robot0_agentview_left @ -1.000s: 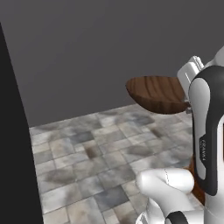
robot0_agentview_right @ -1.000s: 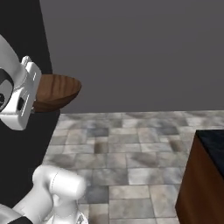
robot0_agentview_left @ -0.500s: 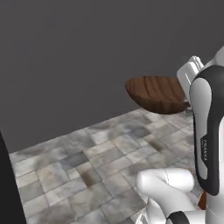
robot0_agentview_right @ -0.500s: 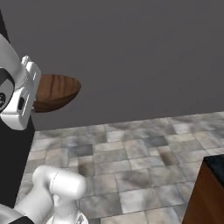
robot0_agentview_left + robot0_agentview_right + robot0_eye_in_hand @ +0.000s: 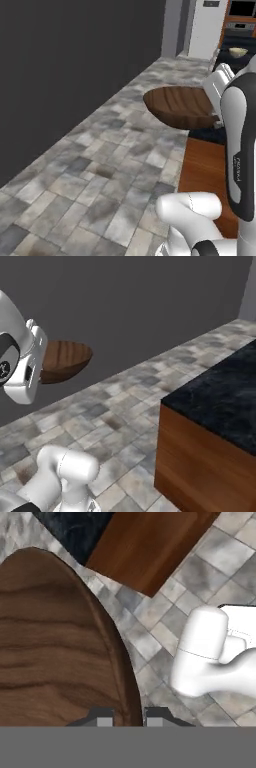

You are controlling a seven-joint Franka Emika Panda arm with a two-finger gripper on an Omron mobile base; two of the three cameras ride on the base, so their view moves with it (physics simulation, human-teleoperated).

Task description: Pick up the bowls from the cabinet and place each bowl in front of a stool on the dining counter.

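The gripper (image 5: 129, 716), clamped on the rim of the dark brown bowl (image 5: 181, 106), carries it above the floor with the dining counter (image 5: 220, 401) nearby; we judge placement pending, the other bowl already on the counter.

No legible text, labels, brands, numbers or signs except the brand name FRANKA on the robot arm.
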